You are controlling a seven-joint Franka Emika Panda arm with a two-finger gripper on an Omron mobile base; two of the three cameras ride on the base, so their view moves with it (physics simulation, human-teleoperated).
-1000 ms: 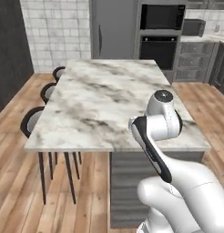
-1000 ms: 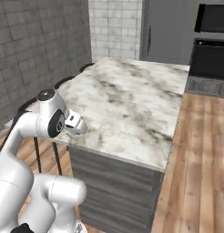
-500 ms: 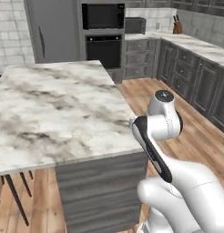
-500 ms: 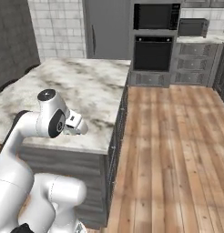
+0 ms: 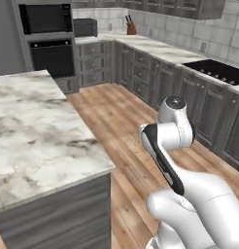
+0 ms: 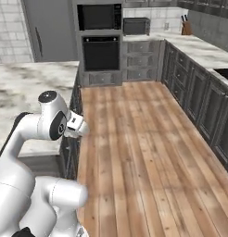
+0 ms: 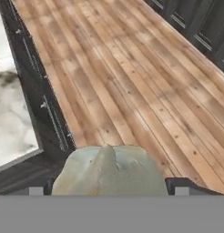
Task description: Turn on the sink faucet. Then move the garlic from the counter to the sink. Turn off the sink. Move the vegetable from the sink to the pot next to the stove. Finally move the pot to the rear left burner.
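My gripper (image 7: 111, 185) is closed, with the garlic between its two dark fingertips (image 7: 41, 186), and it points down at the wooden floor beside the island. In the right base view the hand (image 6: 76, 126) sits tucked close to the arm, just past the island's edge. The stove (image 5: 216, 70) is a black cooktop set in the pale counter at the far right, also visible in the right base view as the stove (image 6: 224, 71) at the right edge. The sink, faucet and pot are out of view.
A marble-topped island (image 5: 34, 131) stands to my left, its dark side panel (image 7: 45, 113) close to the hand. Dark cabinets (image 5: 155, 82) line the right wall. A wall oven (image 6: 101, 51), a fridge (image 6: 46, 30) and a knife block (image 5: 130, 29) stand at the back. Wooden floor (image 6: 143, 139) lies between.
The whole picture has swung to the right as the base turned: the island slid to the left and the cabinet run with the stove came into view. The folded arm and closed gripper look unchanged.
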